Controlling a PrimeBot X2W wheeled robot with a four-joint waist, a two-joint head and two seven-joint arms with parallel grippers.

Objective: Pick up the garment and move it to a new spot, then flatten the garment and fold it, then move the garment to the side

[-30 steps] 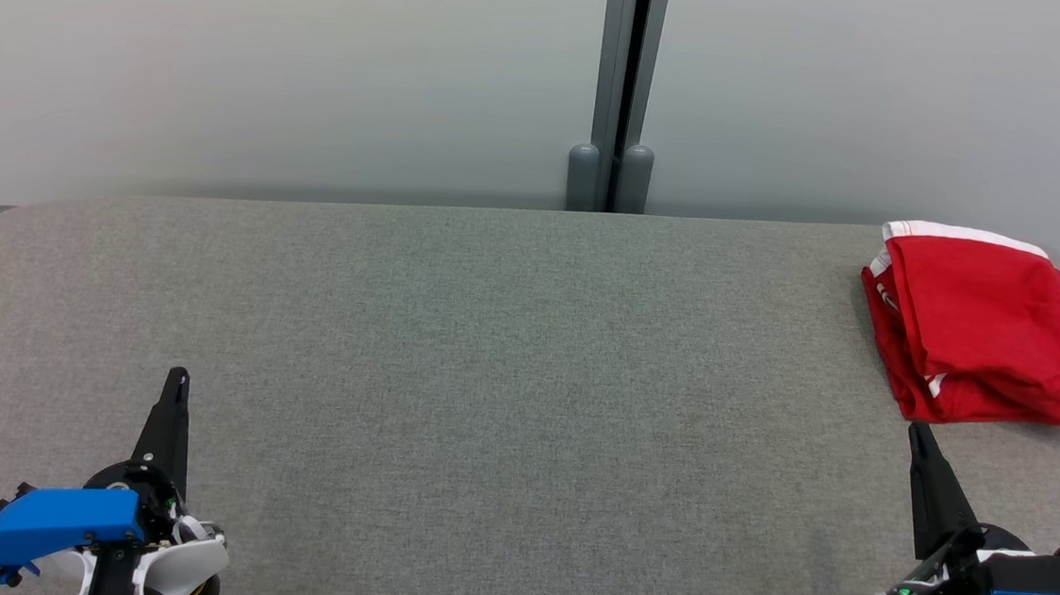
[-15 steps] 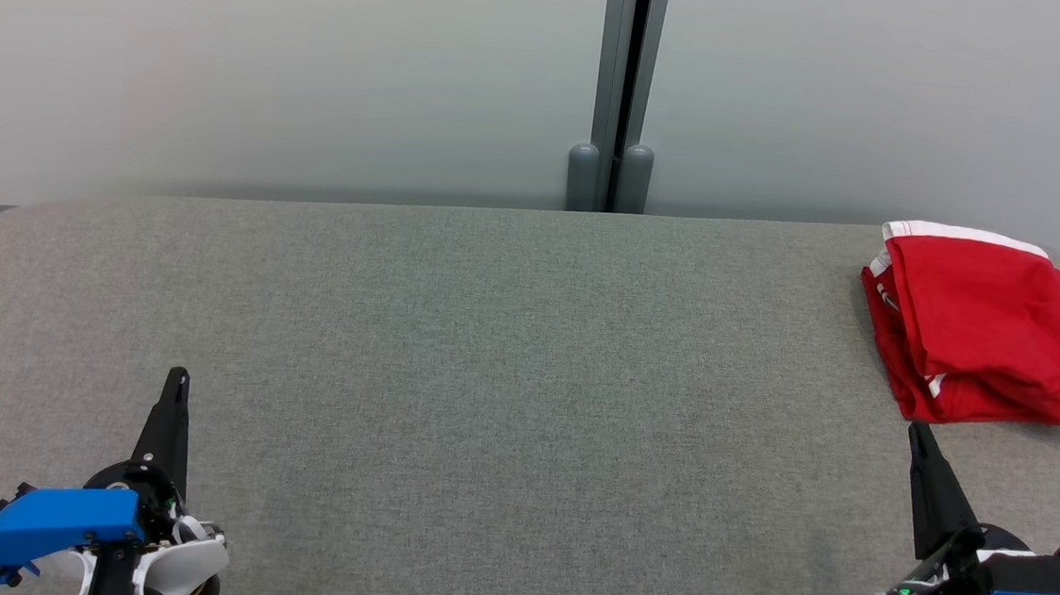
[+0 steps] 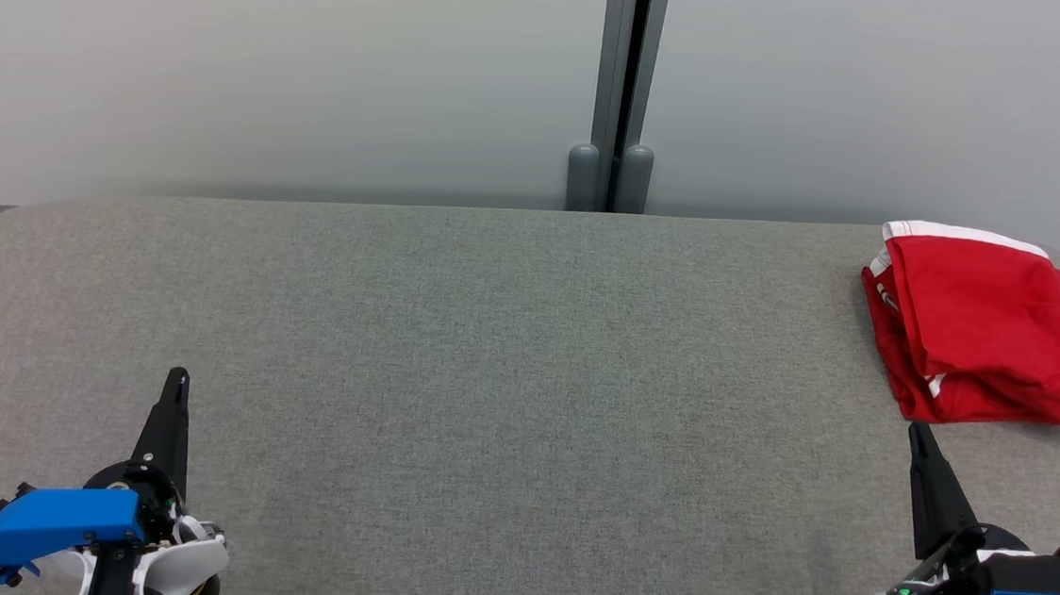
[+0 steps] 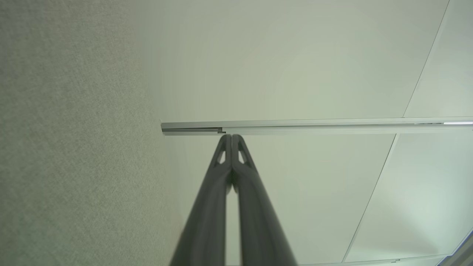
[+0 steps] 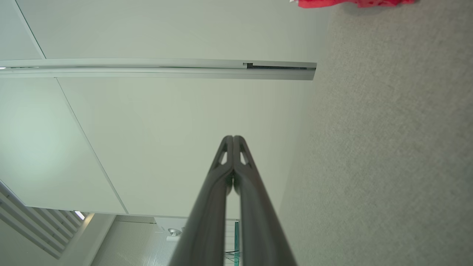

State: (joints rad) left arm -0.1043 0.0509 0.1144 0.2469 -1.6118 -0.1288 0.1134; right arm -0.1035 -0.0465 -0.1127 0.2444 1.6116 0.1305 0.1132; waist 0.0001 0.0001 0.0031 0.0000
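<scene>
Garment [image 3: 991, 324]: red with white trim, folded into a loose bundle with some wrinkles. It lies at the far right corner of the table [image 3: 488, 351], and its right edge runs out of the head view. A white band shows along its far edge and a small white stripe at the near left. Table: grey fabric top with rounded corners. Left gripper [image 3: 176, 376]: low left over the near part of the table, well apart from the garment. Its fingers are pressed together with nothing between them, and the left wrist view shows the tips meeting. Right gripper [image 3: 915, 432]: low right, fingers likewise clenched tight and empty. Its tip points up toward the garment's near edge and stops just short of it, with a narrow strip of bare table between. Both tips hang well above the cloth top. The right wrist view catches a sliver of red at its top edge, past the closed fingers. Behind the table are pale wall panels, and a grey post [image 3: 627, 88] stands at their joint. Both wrists carry blue housings.
</scene>
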